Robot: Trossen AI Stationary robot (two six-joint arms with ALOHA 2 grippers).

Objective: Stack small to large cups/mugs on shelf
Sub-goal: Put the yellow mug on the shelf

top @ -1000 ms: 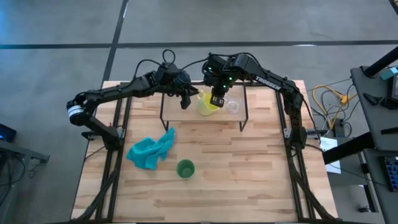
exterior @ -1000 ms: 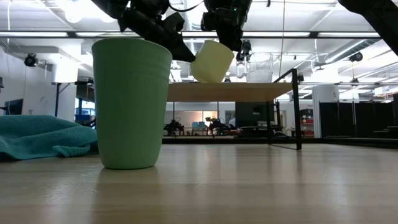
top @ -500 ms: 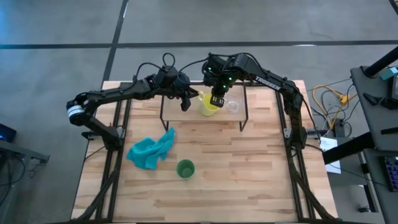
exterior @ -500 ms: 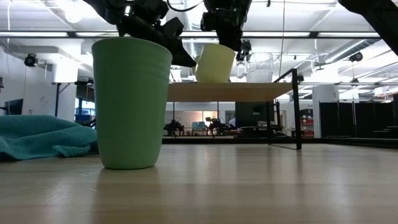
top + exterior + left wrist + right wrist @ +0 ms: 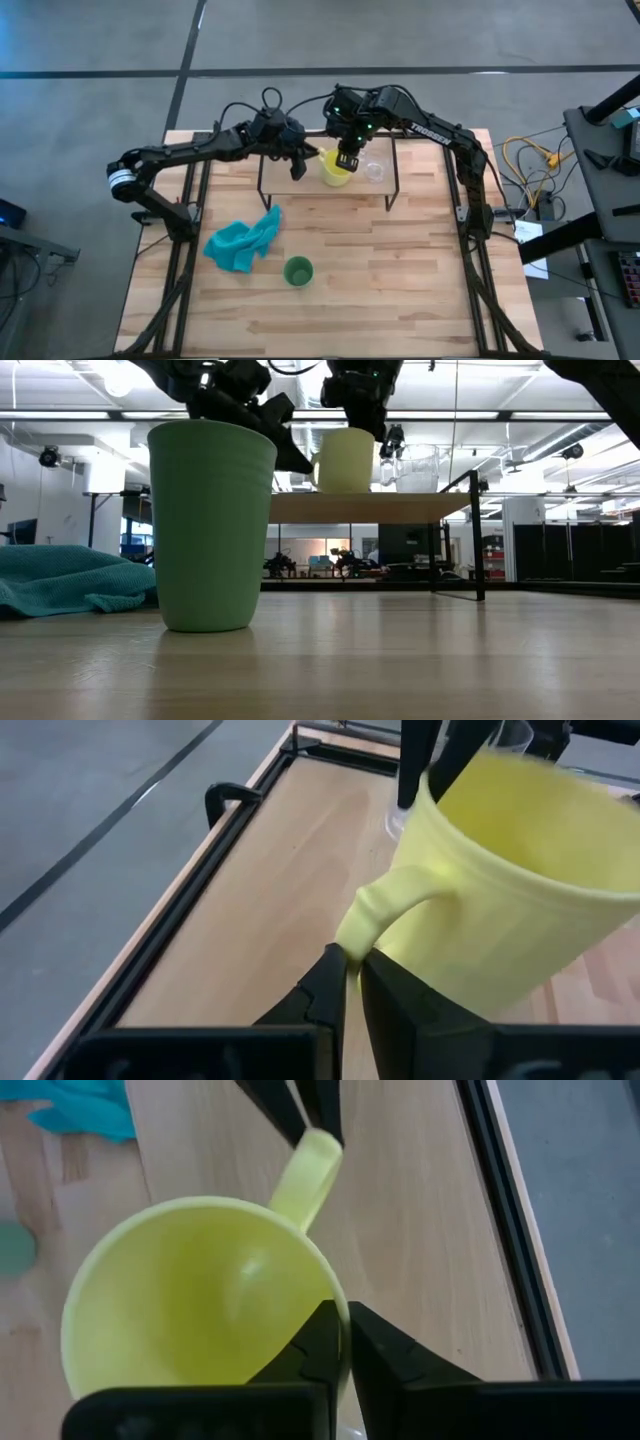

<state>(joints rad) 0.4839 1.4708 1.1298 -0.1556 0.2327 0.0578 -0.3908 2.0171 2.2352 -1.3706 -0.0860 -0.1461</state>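
Observation:
The yellow handled mug [image 5: 337, 172] [image 5: 347, 460] stands upright on the shelf [image 5: 300, 186] [image 5: 370, 506], with its handle toward the table's left. My left gripper [image 5: 352, 963] [image 5: 305, 160] is shut on the handle. My right gripper [image 5: 343, 1320] [image 5: 347, 160] comes down from above and is shut on the rim. The clear glass cup [image 5: 374, 171] [image 5: 417, 468] stands on the shelf just right of the mug. The green cup [image 5: 297, 271] [image 5: 211, 525] stands upright on the tabletop near the near edge. My left gripper pinches the mug's handle at its outer bend, low down [image 5: 358, 935], between its two fingertips. It comes from the table's left, slanting down. My right gripper pinches the mug's rim at the back. One finger is inside the mug and one outside, both pointing down. The mug sits upright with its base level with the plank's top.
A teal cloth [image 5: 243, 242] [image 5: 60, 580] lies crumpled on the tabletop left of the green cup. The shelf's thin black legs [image 5: 477, 540] stand at its ends. Black frame rails [image 5: 190, 200] run along the table's left and right sides.
The yellow mug was tilted and held above the shelf. Both grippers have turned it upright and lowered it onto the plank beside the glass cup. Both grippers have kept their holds.

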